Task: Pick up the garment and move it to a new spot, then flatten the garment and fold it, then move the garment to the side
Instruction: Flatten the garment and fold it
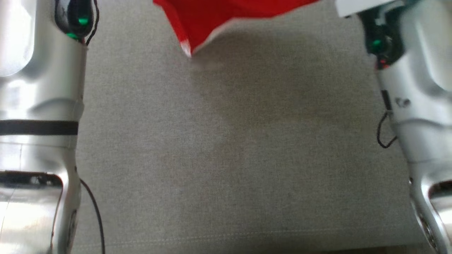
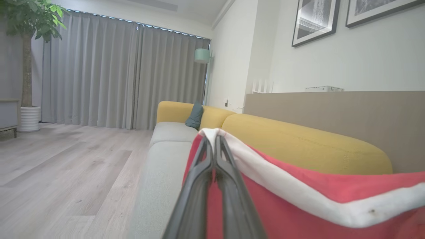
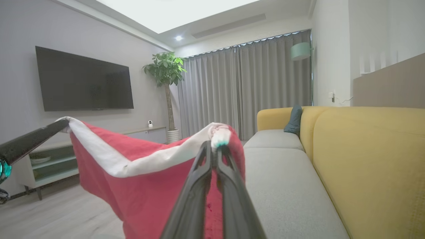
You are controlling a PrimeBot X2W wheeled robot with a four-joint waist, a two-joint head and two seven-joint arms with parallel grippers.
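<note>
Between the left jaws, shut tight with both dark fingers (image 2: 199,172) pressed together: one corner of the white hem band of the red garment (image 2: 298,205). Between the right jaws, likewise closed, fingers (image 3: 196,186) pinching the other, bunched corner of the same band. Stretched in the air from one pair of jaws to the other, band uppermost, red cloth hanging below.

Seen from the head: lower tip of the cloth at the top edge, hanging over the grey sofa seat (image 1: 247,141), soft shadow beneath it. Cannot tell whether tip and seat touch. Flanked by two silver forearms, left (image 1: 39,88) and right (image 1: 420,88).

Further out: yellow backrest (image 2: 298,142) along the seat; one teal cushion (image 2: 195,116) propped in the far corner.

Containers: one white ribbed pot (image 2: 30,118) on the wooden floor, holding one leafy tree (image 3: 165,69). One low cabinet (image 3: 43,162) with open shelves; something pale on a shelf, too blurred to identify.

Counted elsewhere: one wall television (image 3: 83,81), one floor lamp (image 3: 300,50) with pale green shade, two framed pictures (image 2: 315,20) on the wall above the sofa, grey curtains (image 2: 116,73) across the far window.
</note>
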